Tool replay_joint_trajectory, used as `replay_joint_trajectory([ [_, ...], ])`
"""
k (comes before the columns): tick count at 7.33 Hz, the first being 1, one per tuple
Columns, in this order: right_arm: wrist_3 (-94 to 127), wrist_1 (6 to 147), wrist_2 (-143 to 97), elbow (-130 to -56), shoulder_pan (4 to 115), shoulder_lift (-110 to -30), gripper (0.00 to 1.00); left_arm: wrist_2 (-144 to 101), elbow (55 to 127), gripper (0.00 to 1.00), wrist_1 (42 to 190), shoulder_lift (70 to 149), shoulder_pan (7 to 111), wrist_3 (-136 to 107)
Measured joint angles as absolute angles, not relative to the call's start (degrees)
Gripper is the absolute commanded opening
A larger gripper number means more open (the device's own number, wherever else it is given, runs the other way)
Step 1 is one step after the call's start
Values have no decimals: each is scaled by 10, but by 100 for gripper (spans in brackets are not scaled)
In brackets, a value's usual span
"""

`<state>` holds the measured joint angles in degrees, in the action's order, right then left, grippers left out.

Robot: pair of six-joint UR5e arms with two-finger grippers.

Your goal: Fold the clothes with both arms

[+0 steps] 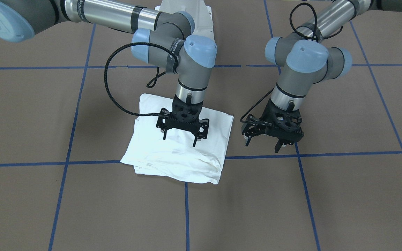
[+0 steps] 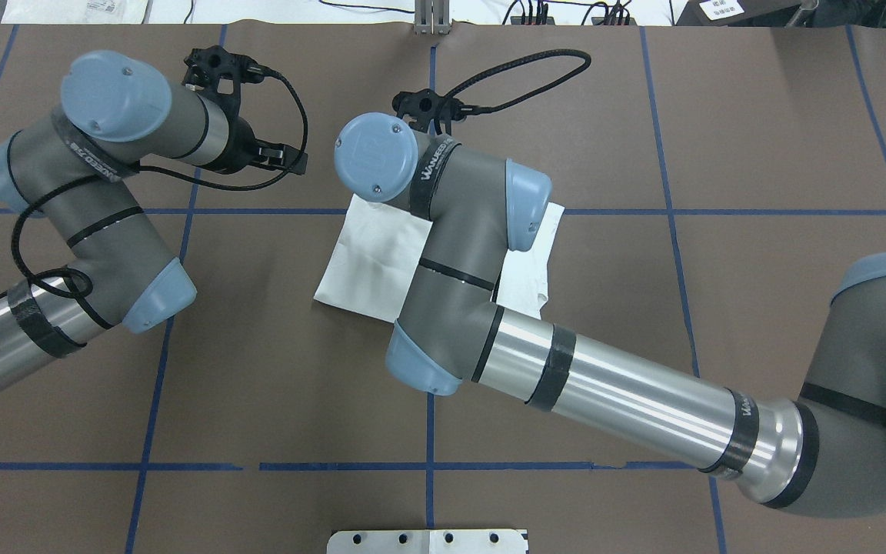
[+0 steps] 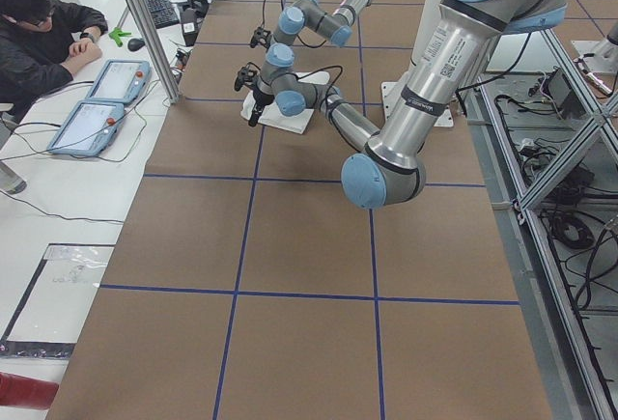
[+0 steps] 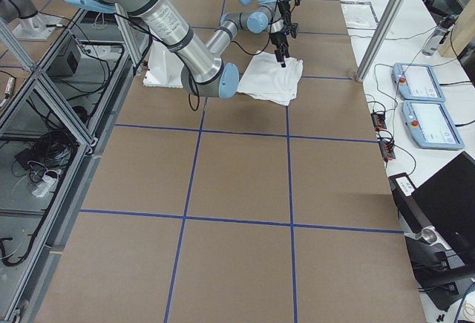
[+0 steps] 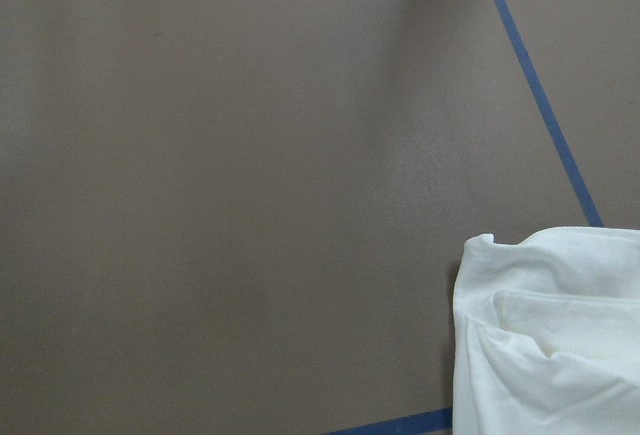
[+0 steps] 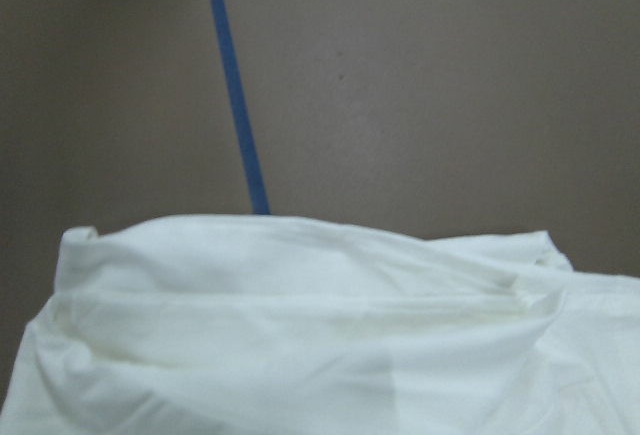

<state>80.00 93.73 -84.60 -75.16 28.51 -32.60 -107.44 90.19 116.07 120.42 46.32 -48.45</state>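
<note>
1. The brown table (image 1: 326, 209) is marked with blue tape lines (image 1: 187, 216). A white base (image 2: 428, 541) stands at the robot's edge. Past the far edge, a person (image 3: 39, 34) sits by two tablets (image 3: 116, 80), and a pole (image 3: 145, 24) stands there.
2. The right arm (image 2: 627, 388) reaches across over the shirt (image 1: 187, 157) and hides part of it from above. Its black cable (image 1: 112, 87) loops out to one side.
3. The shirt is well away from every edge and corner. There is brown table on all its sides.
4. The shirt lies folded in a thick square near the middle of the table. Its bunched folds face the far edge.
5. The right claw (image 1: 180, 136) hangs over the shirt with its fingers spread, gripping nothing. I cannot tell if its tips touch the cloth.
6. The left claw (image 1: 262, 143) is just beside the shirt, over the brown table. Its fingers are spread too and grip nothing.
</note>
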Motion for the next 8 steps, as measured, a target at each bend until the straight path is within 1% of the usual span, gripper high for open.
replay_joint_trajectory([
  [2, 800, 917, -836, -748, 249, -333, 100, -1091, 902, 100, 1160, 1199, 482, -449],
  [4, 792, 908, -813, -726, 241, -339, 100, -1093, 902, 100, 1160, 1198, 485, -446],
  [8, 744, 891, -788, -671, 276, -341, 100, -1093, 903, 100, 1160, 1197, 485, -448],
])
